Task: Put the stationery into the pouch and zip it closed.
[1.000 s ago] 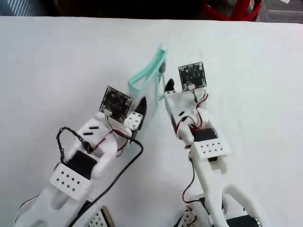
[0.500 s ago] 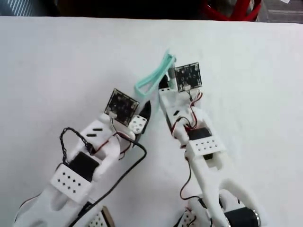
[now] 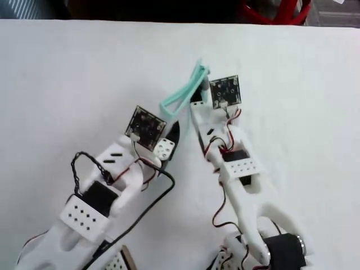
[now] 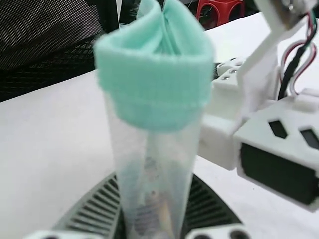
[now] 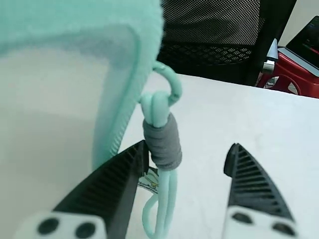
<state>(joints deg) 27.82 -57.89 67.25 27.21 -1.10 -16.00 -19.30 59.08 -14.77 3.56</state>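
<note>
A clear pouch with a mint-green rim (image 3: pixel 181 97) stands lifted off the white table (image 3: pixel 67 73) between the two arms. My left gripper (image 3: pixel 173 134) is shut on its lower part; in the left wrist view the pouch (image 4: pixel 154 84) rises upright from between the dark fingers (image 4: pixel 94 204), with some stationery (image 4: pixel 149 199) dimly seen inside. My right gripper (image 5: pixel 189 146) is open at the pouch's top corner. The mint zip cord with its grey sleeve (image 5: pixel 162 142) hangs between its fingers, close against one finger (image 5: pixel 119 174). The right arm's body (image 4: pixel 269 134) sits just beside the pouch.
A red stool (image 3: pixel 273 11) and a black mesh chair (image 5: pixel 214 35) stand beyond the table's far edge. A black cable (image 3: pixel 146 202) loops beside the left arm. White table surface stretches to both sides and behind the pouch.
The pouch has shifted right and slightly nearer, carried by the left gripper. The right arm has barely moved, keeping its gripper at the pouch's top corner.
</note>
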